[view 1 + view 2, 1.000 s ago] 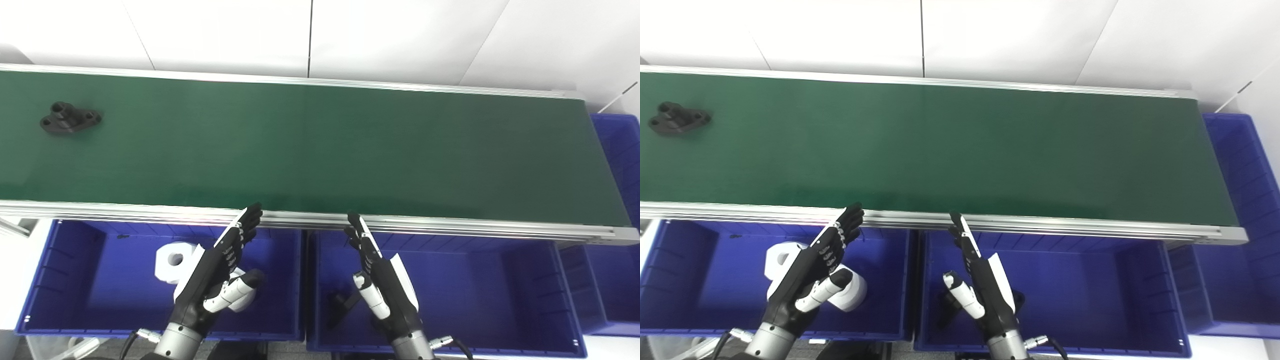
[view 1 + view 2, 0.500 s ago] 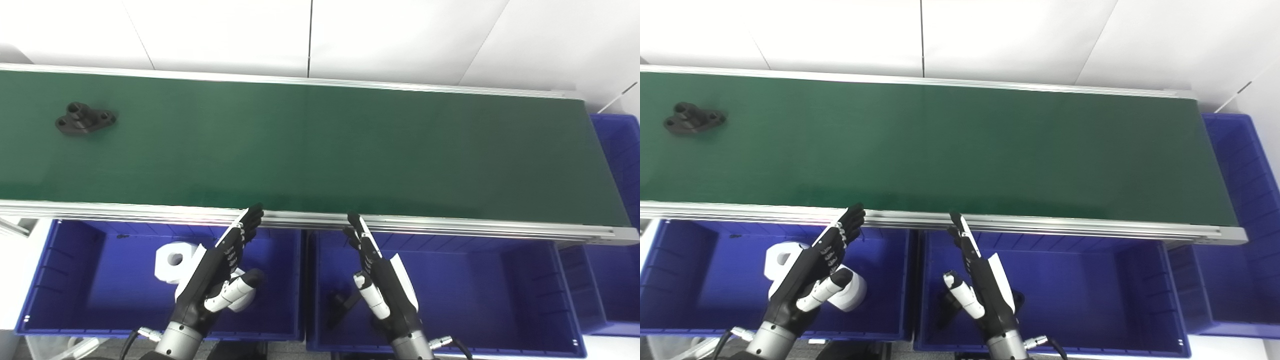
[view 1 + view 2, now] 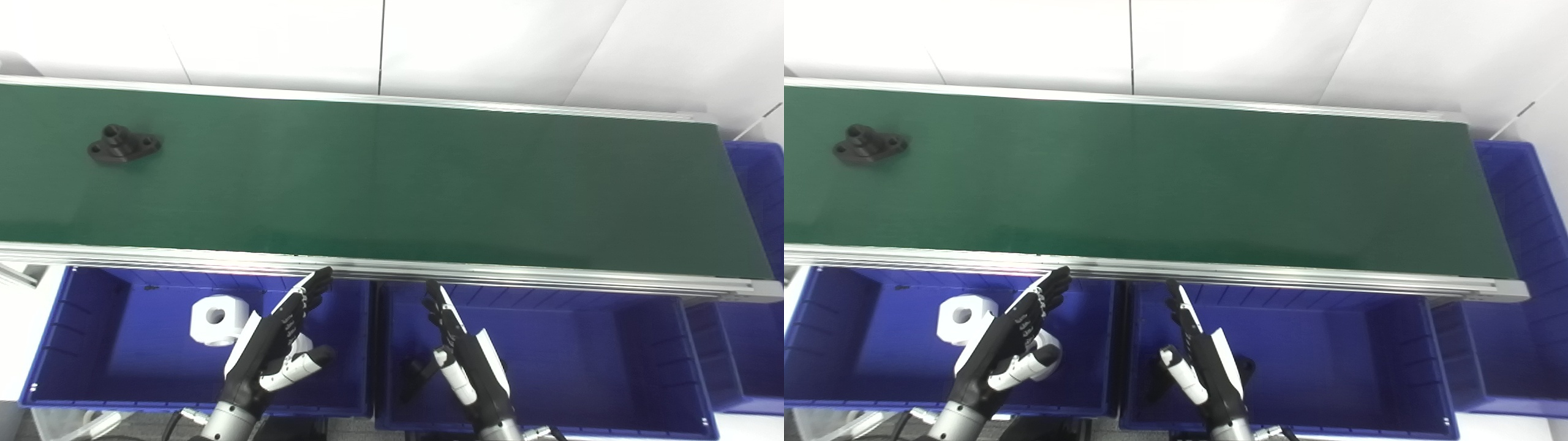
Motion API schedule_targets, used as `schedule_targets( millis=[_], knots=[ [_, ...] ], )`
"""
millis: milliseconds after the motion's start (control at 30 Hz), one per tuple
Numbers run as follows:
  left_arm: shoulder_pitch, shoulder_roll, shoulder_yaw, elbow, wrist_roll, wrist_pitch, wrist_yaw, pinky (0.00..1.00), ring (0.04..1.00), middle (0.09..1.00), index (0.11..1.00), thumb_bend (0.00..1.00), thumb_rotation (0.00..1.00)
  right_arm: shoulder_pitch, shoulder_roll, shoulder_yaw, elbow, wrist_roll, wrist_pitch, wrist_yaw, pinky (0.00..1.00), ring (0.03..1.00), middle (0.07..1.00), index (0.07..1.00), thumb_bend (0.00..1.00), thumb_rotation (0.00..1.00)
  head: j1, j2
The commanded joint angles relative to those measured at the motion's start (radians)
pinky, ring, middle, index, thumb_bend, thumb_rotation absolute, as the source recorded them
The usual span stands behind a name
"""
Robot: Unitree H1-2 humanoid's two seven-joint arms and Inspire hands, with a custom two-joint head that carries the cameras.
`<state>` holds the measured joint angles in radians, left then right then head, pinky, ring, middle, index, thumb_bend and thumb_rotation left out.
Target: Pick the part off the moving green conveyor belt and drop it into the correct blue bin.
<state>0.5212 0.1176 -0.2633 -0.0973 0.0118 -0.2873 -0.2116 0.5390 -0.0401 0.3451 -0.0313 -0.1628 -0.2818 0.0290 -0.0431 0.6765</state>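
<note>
A black flanged part point(image 3: 124, 143) lies on the green conveyor belt point(image 3: 392, 184) at its far left; it also shows in the right eye view point(image 3: 870, 144). My left hand point(image 3: 277, 340) is open and empty, held over the left blue bin point(image 3: 92, 367). My right hand point(image 3: 462, 355) is open and empty over the middle blue bin point(image 3: 612, 367). Both hands are near the belt's front rail, far from the part.
White parts point(image 3: 213, 320) lie in the left bin, partly behind my left hand. A black part point(image 3: 416, 375) lies in the middle bin beside my right hand. A third blue bin point(image 3: 756, 257) stands at the belt's right end.
The black part has ridden to the right along the belt. Both hands have dropped a little lower in the picture and stay open.
</note>
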Motion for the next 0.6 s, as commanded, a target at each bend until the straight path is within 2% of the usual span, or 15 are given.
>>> schedule_targets(
  millis=[0, 133, 400, 567],
  knots=[
    [-0.006, -0.014, -0.007, -0.010, 0.016, -0.049, 0.009, 0.91, 0.919, 0.901, 0.869, 0.83, 0.59, -0.008, 0.002, -0.004, -0.009, 0.012, -0.071, 0.004, 0.98, 0.984, 1.000, 0.993, 0.93, 1.00, 0.004, -0.002],
    [-0.018, -0.024, -0.011, 0.000, 0.046, -0.037, 0.016, 0.90, 0.908, 0.899, 0.862, 0.81, 0.58, -0.026, -0.006, -0.016, 0.009, 0.021, -0.095, 0.007, 0.98, 0.983, 1.000, 0.997, 0.94, 1.00, 0.037, -0.023],
    [-0.059, -0.050, -0.014, 0.077, 0.072, -0.081, 0.031, 0.86, 0.895, 0.892, 0.845, 0.82, 0.56, -0.055, -0.030, -0.029, 0.038, 0.022, -0.157, 0.008, 0.95, 0.975, 1.000, 1.000, 0.90, 0.95, 0.088, -0.049],
    [-0.080, -0.049, -0.014, 0.103, 0.093, -0.089, 0.041, 0.83, 0.888, 0.892, 0.849, 0.81, 0.54, -0.072, -0.033, -0.039, 0.065, 0.028, -0.166, 0.011, 0.97, 0.973, 1.000, 1.000, 0.94, 0.92, 0.098, -0.064]
  ],
)
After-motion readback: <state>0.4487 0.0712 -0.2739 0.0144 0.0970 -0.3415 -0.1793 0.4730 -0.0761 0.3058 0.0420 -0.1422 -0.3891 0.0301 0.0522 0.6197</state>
